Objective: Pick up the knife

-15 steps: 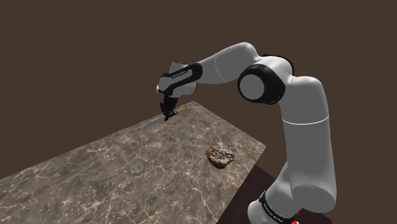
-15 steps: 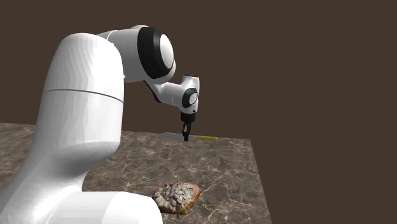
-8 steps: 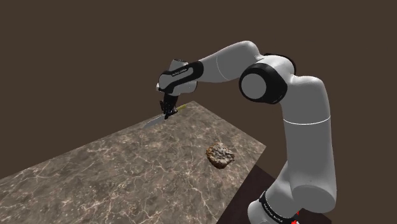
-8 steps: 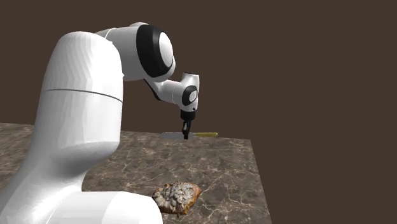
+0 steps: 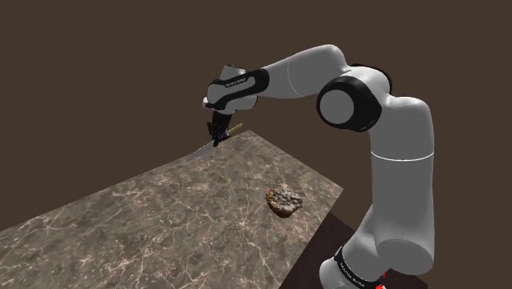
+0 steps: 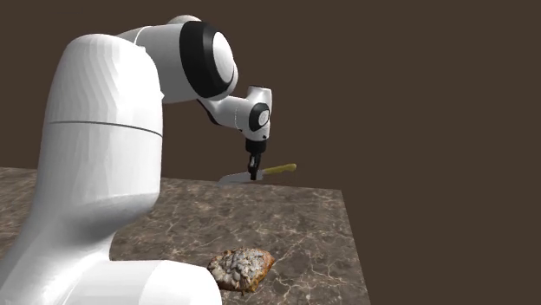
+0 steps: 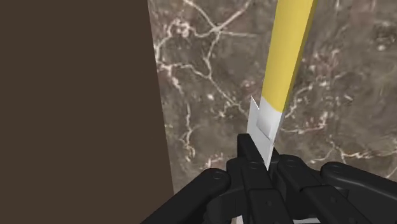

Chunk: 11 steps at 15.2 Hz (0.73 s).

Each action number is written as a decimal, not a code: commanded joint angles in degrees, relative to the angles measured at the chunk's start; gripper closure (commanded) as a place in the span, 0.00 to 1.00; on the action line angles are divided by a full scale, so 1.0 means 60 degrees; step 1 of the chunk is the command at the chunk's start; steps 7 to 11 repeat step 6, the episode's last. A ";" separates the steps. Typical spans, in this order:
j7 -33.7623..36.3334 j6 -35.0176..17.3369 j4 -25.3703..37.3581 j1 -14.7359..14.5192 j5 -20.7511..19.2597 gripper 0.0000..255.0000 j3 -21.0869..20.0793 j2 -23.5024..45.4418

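Clamping the knife (image 7: 286,57) where its grey blade meets the yellow handle, the black gripper (image 7: 262,162) holds it above the marble worktop's (image 5: 164,222) far corner. The long axis is tilted, handle high. A rough brown lump (image 5: 284,200) lies apart, on the marble worktop.

Knife (image 6: 279,169), one item: yellow handle, short pale grey blade. I see it clasped at the blade's base between the black fingers of the gripper (image 6: 254,176). It is tilted, handle end higher, just left of centre in the shoulder view and mid-frame in the second exterior view, over the far edge of the marble tabletop (image 6: 303,225).
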State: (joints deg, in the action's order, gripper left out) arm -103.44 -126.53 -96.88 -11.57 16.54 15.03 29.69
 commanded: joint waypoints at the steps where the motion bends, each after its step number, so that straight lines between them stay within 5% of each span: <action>1: 0.0063 0.0193 0.0076 -0.0024 -0.0059 1.00 0.0030 -0.0120; 11: 0.0143 0.0500 0.0198 -0.0047 -0.0147 1.00 0.0076 -0.0314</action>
